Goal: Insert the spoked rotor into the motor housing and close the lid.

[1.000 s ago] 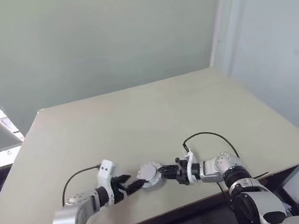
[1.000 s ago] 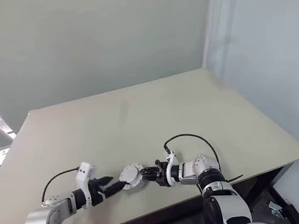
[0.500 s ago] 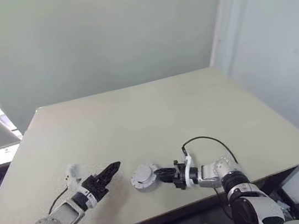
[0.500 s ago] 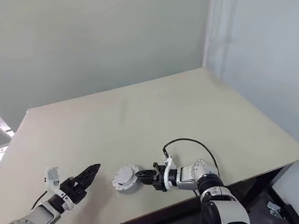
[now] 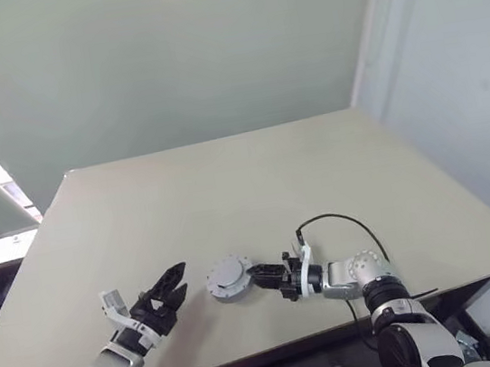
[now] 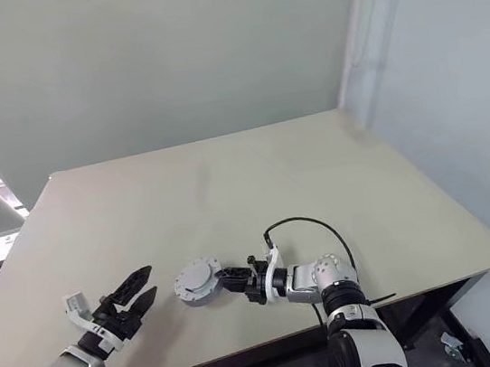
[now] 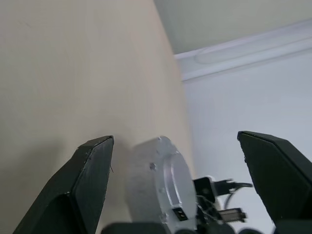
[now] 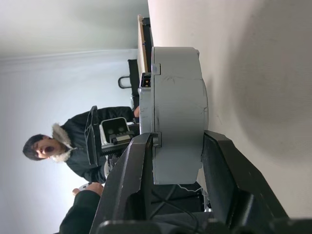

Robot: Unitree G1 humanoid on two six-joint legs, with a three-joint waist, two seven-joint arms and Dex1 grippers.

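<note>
The motor housing (image 5: 229,279) is a thick round grey unit with a notched edge. A grey disc that looks like the lid covers its top. My right gripper (image 5: 256,278) is shut on its edge from the right and holds it just above the table (image 5: 317,173). In the right wrist view the housing (image 8: 178,97) sits edge-on between both fingers (image 8: 131,185). My left gripper (image 5: 178,280) stands open to the left of the housing, apart from it and pointing at it. The housing (image 7: 161,185) also shows between the spread left fingers (image 7: 90,180). The spoked rotor is hidden.
The beige table top stretches far behind the grippers, and its near edge (image 5: 277,348) lies close below them. A black cable (image 5: 337,221) loops over my right wrist. A person in a dark jacket (image 8: 63,146) sits beyond the table. A pale wall (image 5: 464,116) rises on the right.
My left gripper has let go of the housing, drawn back to the left and rolled, and now stands open. The right gripper has kept its grip and carried the housing slightly left and up.
</note>
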